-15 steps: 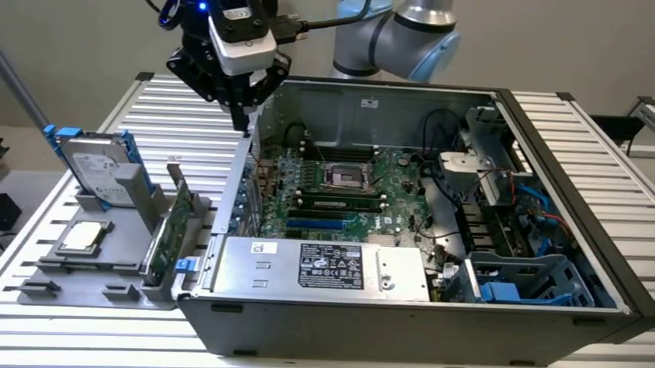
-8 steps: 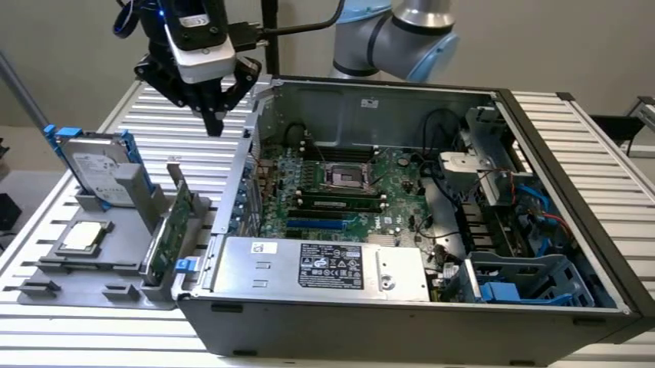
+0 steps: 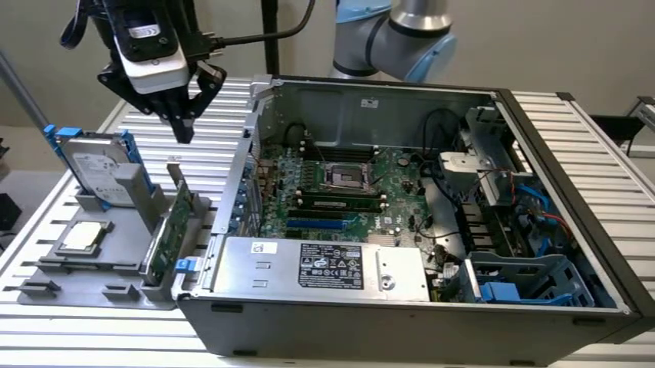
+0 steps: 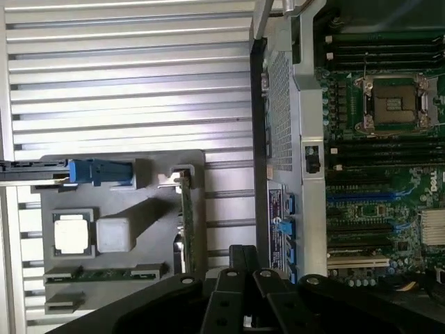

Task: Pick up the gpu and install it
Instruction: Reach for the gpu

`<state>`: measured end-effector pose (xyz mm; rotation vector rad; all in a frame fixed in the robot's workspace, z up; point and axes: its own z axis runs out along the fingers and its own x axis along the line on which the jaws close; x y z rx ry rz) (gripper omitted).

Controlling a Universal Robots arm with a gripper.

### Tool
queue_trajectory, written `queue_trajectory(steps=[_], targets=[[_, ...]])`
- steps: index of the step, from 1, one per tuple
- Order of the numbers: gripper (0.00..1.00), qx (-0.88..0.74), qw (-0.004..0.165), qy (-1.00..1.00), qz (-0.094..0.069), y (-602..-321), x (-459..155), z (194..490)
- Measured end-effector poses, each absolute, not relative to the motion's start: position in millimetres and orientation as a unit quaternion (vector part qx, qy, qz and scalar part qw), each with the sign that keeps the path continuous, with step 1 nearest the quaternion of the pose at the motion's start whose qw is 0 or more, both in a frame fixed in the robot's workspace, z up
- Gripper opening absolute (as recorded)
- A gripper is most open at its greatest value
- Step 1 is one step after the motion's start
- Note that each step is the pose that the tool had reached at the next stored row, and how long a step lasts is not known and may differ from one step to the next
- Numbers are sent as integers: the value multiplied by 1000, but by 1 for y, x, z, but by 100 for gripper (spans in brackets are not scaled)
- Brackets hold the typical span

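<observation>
the gpu (image 3: 170, 228) is found standing on its long edge in a slot of the grey holder (image 3: 61, 270), well below the fingertips and not touched. its long axis runs level. the metal bracket (image 3: 176, 175) end is almost under the fingertips, and the other end lies toward the exterior camera. in the wrist view its thin edge is seen just beside the fingers, on the side away from the open computer case (image 3: 307, 330). the gripper (image 3: 184, 129) is pointed straight down, high over the holder. its 2 fingers seem to be pressed together, and nothing is held.
</observation>
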<state>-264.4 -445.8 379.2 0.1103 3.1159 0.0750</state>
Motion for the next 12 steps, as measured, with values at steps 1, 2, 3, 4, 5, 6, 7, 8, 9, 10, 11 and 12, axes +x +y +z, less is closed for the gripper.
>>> queue_trajectory(steps=[1,2,3,4,5,6,7,8,9,10,11,12], targets=[[11,35,11,999,24,-447,-268,379],[11,35,11,999,24,-448,-272,378],[11,35,11,999,24,-449,-276,377],[11,35,11,999,24,-450,-280,377],[11,35,11,999,24,-452,-284,376],[11,35,11,999,24,-453,-288,376],[11,35,11,999,24,-454,-291,375],[11,35,11,999,24,-456,-295,375],[11,35,11,999,24,-457,-298,374],[11,35,11,999,24,-458,-302,374],[11,35,11,999,24,-460,-305,374],[11,35,11,999,24,-461,-309,373]])
